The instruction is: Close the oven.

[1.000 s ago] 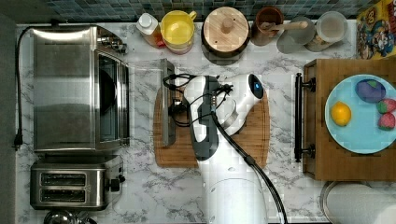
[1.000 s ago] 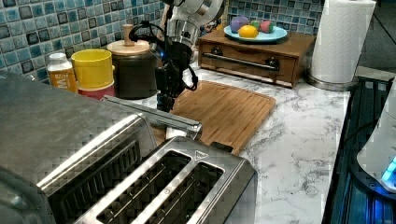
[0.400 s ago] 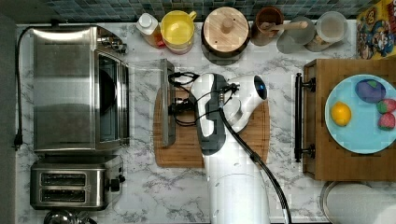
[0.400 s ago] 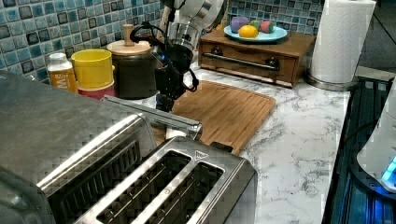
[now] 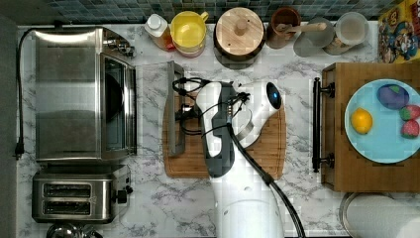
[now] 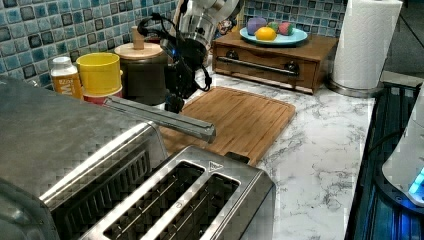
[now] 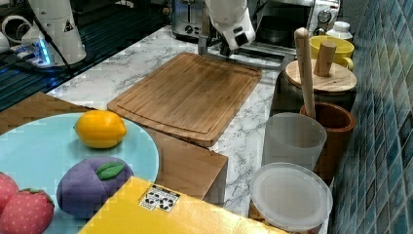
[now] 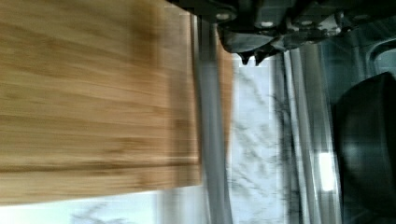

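A: At the top view's left edge, what stood on the surface point(image 5: 297, 59)?

B: The oven point(image 5: 81, 94), boxy and steel, with its glass door point(image 5: 151, 106) tilted partly open toward the middle. The door's bar handle point(image 5: 174, 109) hung over the near edge of the wooden cutting board point(image 5: 267, 148). Below the oven in the top view sat the two-slot toaster point(image 5: 74, 197), just beside it.

A: And the tool?

B: The tool point(image 5: 187, 110) hovered right at the handle, on the board side of it. Its fingers were almost together; cables and the wrist covered them from above. In the wrist view the handle point(image 8: 210, 130) ran as a grey bar along the board's edge point(image 8: 93, 93), with marble and the oven's dark mouth beyond.

A: How much free room was there?

B: The board lay bare in the right view point(image 7: 190, 92), and open marble stretched below it in the top view. Along the back edge stood a yellow mug point(image 5: 188, 32), a wood-lidded canister point(image 5: 240, 32) and a brown utensil pot point(image 5: 283, 25). Further to the top view's right, well apart from the arm, a wooden drawer box point(image 5: 341, 124) carried a blue plate point(image 5: 381, 144) of toy fruit.
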You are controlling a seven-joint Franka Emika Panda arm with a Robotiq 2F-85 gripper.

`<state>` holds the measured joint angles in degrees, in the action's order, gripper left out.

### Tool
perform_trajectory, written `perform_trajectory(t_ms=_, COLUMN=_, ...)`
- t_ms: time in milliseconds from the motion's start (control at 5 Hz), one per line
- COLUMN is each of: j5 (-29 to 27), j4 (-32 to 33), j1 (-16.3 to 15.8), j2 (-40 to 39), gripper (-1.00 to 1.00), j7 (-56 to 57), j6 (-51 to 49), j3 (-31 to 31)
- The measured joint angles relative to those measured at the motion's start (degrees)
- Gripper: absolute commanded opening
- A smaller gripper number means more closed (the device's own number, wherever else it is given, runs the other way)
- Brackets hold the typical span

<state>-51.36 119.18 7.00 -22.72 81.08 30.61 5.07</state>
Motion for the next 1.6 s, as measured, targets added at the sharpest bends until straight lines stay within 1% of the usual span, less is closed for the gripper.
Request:
perform_trajectory(t_ms=200, j5=1.5, j4=0.7, j1=-0.8, j2=4.4, gripper=-1.00, j7=-2.2, j6=1.3, j3=2.3)
perform_trajectory(t_ms=400, j5=10.1, j4=-0.3, j1=-3.6, j2=7.7, gripper=-1.00, j7=-9.7, j6=3.1, j3=3.9)
perform_trajectory(t_ms=600, j5=26.4, j4=-2.5, j1=-8.5, j2=9.3, gripper=-1.00, j7=-22.0, j6=5.4, j3=4.7)
perform_trajectory(t_ms=800, j5=31.7, j4=-3.4, j1=-12.2, j2=10.5, gripper=-1.00, j7=-31.6, j6=9.1, j3=6.9)
perform_trajectory(t_ms=1000, j5=31.5, j4=-4.1, j1=-14.8, j2=11.6, gripper=-1.00, j7=-34.7, j6=10.6, j3=9.7)
perform_trajectory(t_ms=1200, j5=43.3, j4=-4.3, j1=-16.9, j2=12.0, gripper=-1.00, j7=-40.3, j6=12.4, j3=11.4)
perform_trajectory(t_ms=1400, j5=50.6, j4=-4.3, j1=-18.8, j2=13.2, gripper=-1.00, j7=-52.4, j6=12.6, j3=12.7)
perform_trajectory(t_ms=1600, j5=51.9, j4=-3.7, j1=-20.4, j2=16.3, gripper=-1.00, j7=-58.8, j6=12.3, j3=12.8)
